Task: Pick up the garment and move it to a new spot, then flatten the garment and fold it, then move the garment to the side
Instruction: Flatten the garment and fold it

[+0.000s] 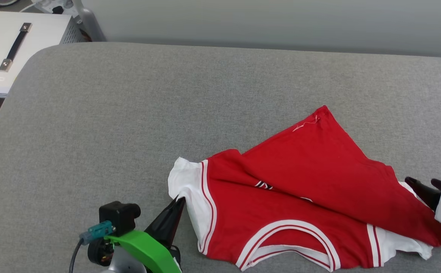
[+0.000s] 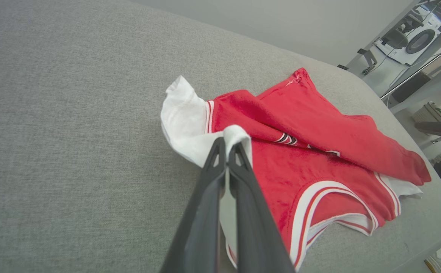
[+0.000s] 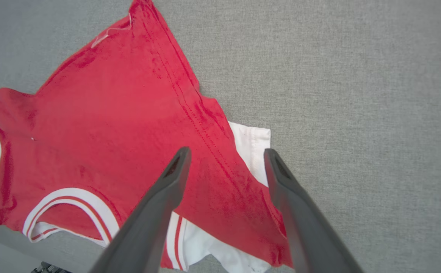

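Our left fingers [image 2: 227, 146] are pinched tight on a thin edge of the white sleeve [image 2: 184, 113], while our right fingers [image 3: 226, 153] stand wide and hold nothing, poised over the red flap [image 3: 148, 94] that lies folded across the shirt front. The garment [image 1: 300, 182] sits rumpled at the lower right of the head view, close to the near edge of the grey padded worktop [image 1: 129, 113]. We judge that a pull from the left alone would drag and bunch it, or the slim pinch could slip. The right fingers may also catch both flap and sleeve beneath, locking the fold in, and the cloth could slide off the edge
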